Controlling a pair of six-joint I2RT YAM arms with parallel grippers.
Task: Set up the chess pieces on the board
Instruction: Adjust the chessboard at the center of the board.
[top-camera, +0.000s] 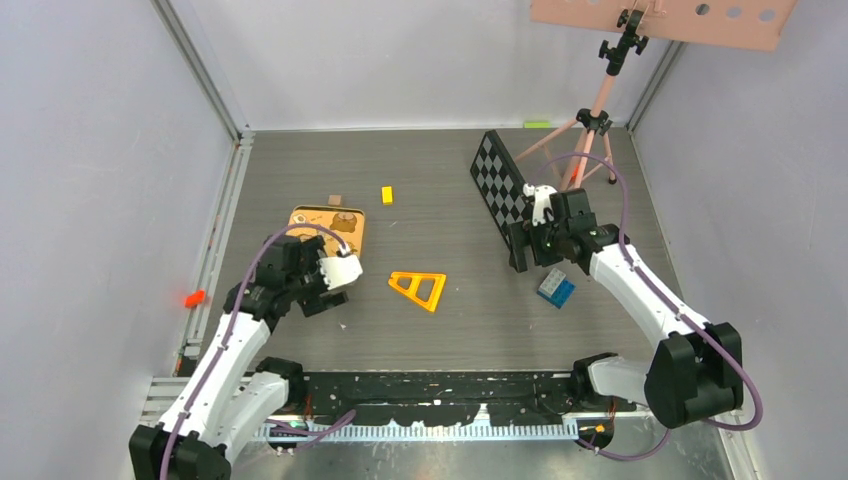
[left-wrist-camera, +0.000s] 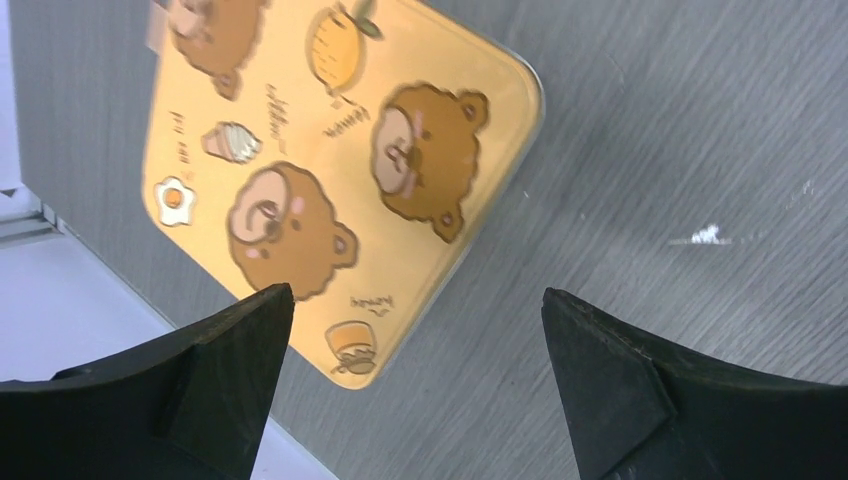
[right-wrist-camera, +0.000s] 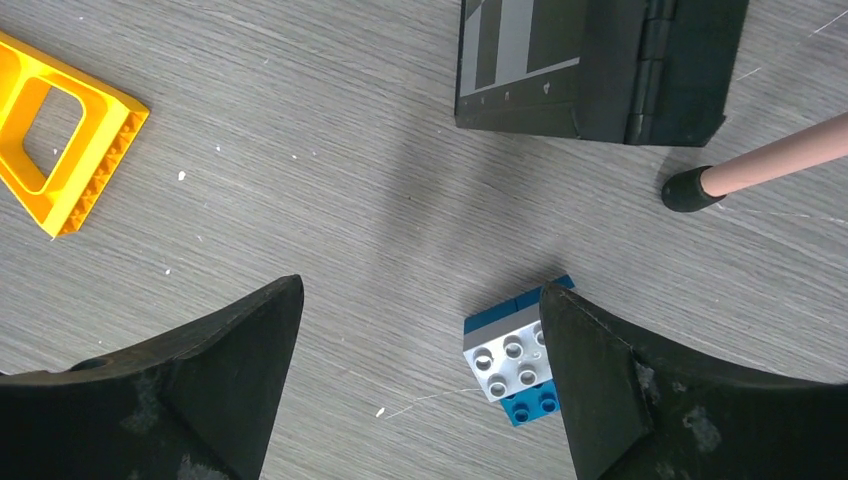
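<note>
Wedge-fingered left claw (left-wrist-camera: 412, 292) over glossy round-cornered tin (left-wrist-camera: 330, 150).

bench (top-camera: 460, 335): grey wood-grain | left: gold bear-print tin (top-camera: 308, 218), brown cube (top-camera: 335, 199) just beyond it, yellow block (top-camera: 387, 195) | centre: orange triangle frame (top-camera: 418, 289) | right: board (top-camera: 500, 180), blue-white brick stack (top-camera: 556, 288), pink tripod (top-camera: 592, 135)
</note>
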